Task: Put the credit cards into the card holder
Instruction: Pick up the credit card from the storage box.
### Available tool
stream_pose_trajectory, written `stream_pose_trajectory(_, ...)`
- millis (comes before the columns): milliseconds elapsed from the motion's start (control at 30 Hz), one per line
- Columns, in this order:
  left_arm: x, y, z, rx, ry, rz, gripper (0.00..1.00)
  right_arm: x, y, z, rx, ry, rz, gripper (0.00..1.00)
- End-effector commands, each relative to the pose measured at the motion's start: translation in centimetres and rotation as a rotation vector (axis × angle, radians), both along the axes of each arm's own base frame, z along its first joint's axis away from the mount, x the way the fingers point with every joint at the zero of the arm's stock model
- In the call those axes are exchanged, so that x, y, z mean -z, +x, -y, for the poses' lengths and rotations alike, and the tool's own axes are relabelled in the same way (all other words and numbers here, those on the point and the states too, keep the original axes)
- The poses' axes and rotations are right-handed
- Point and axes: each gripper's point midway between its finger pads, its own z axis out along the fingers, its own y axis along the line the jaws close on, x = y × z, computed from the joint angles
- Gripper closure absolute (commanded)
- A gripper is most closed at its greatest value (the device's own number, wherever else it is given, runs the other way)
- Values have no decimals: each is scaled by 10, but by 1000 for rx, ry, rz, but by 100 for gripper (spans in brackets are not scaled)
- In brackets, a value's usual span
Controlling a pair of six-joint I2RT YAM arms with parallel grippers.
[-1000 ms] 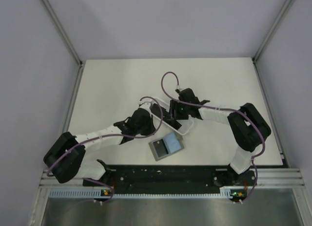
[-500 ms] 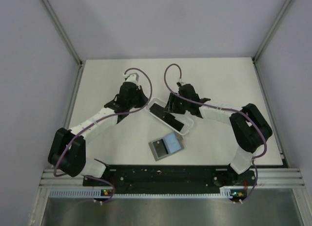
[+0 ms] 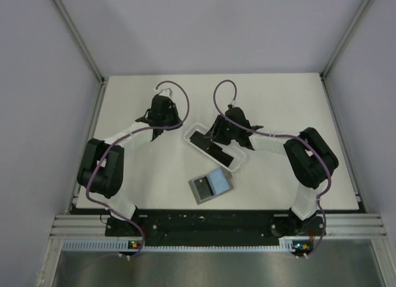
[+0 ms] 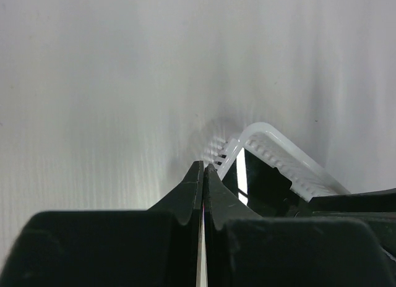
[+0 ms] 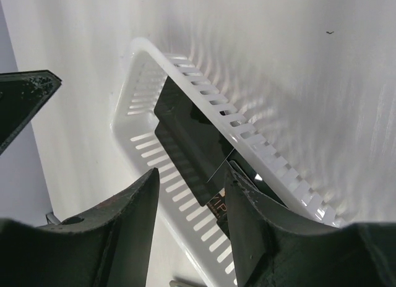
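The thin flat black rectangular credit cards are lying in a stack inside the long white slotted plastic tray, not in the holder. I can't tell how many there are. The small grey metallic hinged card holder is lying open and flat on the white table, toward the near edge. It's close to the tray's near end but not touching it. One half shows pale blue inside and the other is darker grey. From the overhead view I can't make out whether there's a card in it.

The tray sits diagonally in the middle of the table. My right gripper is down over it with its two fingers spread apart, straddling the stack. There's a thin card edge right by the right-hand finger, but I can't tell if it's actually touching.

The left gripper is off to the left of the tray with its tips pressed together and nothing between them. It's pointing at the tray's far corner from just beside it, over bare tabletop.
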Motion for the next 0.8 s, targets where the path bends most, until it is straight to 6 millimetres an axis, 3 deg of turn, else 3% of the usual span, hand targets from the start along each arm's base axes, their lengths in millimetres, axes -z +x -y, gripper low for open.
stream_pose_trajectory(0,-9,13,16,69,-37,32,100,-11,13,-4,73,41,13,54)
stream_pose_trajectory(267,14,-2,24,105,-72,-40,100,3,12,-1,98,0,-40,55)
stream_pose_trajectory(767,31,-19,36,150,-117,-69,100,25,15,-2,125,-136,-17,54)
